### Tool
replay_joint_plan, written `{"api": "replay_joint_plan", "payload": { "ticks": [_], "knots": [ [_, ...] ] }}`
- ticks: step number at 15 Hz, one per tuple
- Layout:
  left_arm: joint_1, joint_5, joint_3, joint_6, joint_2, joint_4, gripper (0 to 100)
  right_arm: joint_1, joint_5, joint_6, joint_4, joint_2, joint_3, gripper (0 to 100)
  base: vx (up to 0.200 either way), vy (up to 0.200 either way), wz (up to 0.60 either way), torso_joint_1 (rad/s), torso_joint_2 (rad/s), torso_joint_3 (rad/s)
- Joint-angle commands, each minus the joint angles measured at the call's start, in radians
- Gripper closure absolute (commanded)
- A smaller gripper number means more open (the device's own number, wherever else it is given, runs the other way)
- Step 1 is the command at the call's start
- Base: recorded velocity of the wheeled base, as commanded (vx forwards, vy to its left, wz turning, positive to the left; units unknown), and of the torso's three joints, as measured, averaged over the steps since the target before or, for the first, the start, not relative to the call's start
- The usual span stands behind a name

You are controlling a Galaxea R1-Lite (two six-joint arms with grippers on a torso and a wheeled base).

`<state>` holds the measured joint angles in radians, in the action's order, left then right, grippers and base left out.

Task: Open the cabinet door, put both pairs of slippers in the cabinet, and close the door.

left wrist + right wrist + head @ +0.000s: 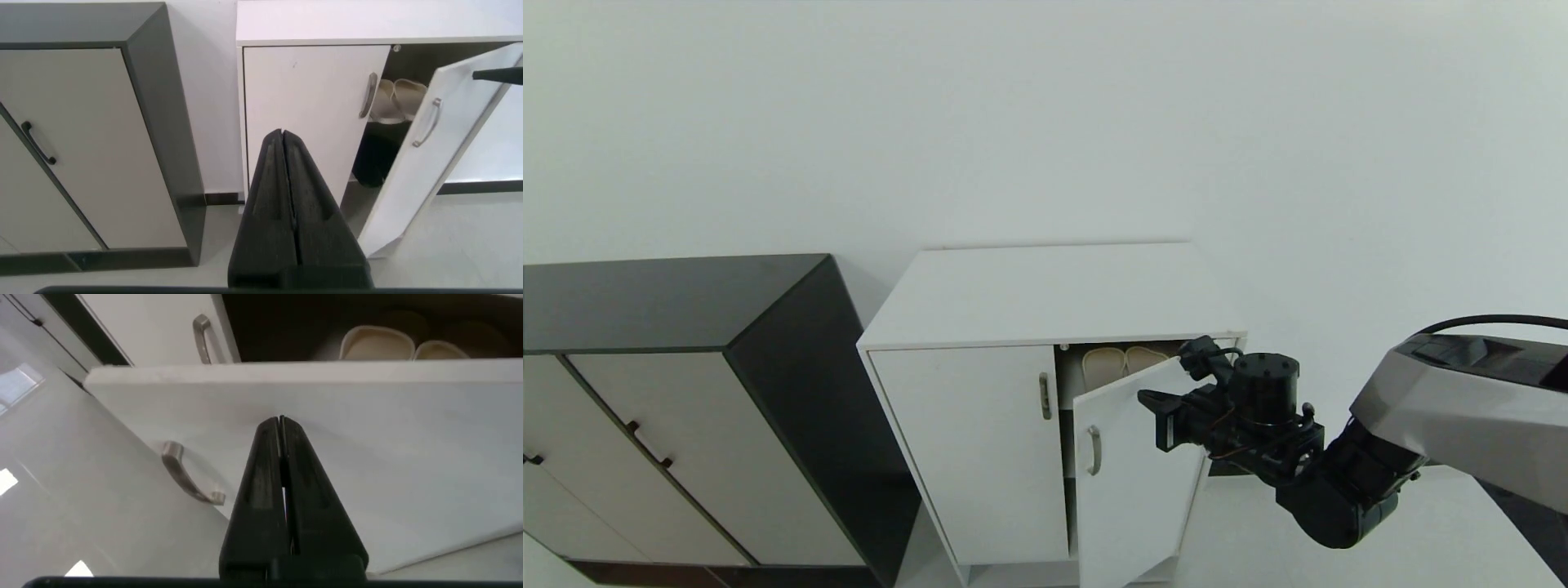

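The white cabinet (1045, 296) stands against the wall with its left door shut and its right door (1131, 482) swung partly open. A pair of cream slippers (1123, 359) lies on the upper shelf inside, also seen as slippers (396, 96) and slippers (392, 341). My right gripper (1150, 400) is shut, its fingertips pressed against the outer face of the open door (343, 408), above the door's handle (188, 478). My left gripper (282, 135) is shut and empty, held in front of the cabinet's left door (310, 106), well back from it.
A black cabinet (686, 392) with pale doors stands close on the left of the white one. Behind both is a plain white wall, and the pale floor (458, 237) lies in front. The left door's handle (1044, 396) sits at the middle seam.
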<state>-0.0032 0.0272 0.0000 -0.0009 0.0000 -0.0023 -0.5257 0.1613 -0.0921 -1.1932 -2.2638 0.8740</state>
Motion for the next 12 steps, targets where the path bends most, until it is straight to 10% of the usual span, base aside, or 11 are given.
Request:
{"api": "replay_joint_plan", "payload": {
  "ticks": [1,12],
  "knots": [
    [0.000,0.000,0.000,-0.001,0.000,-0.001,100,0.007,0.000,0.000,0.027,-0.033,0.051,100,0.000,0.000,0.00,0.000,0.00,0.000],
    [0.000,0.002,0.000,-0.004,0.000,-0.001,100,0.078,0.000,0.000,0.092,-0.143,0.237,100,0.000,0.000,0.00,0.000,0.00,0.000]
  ]
}}
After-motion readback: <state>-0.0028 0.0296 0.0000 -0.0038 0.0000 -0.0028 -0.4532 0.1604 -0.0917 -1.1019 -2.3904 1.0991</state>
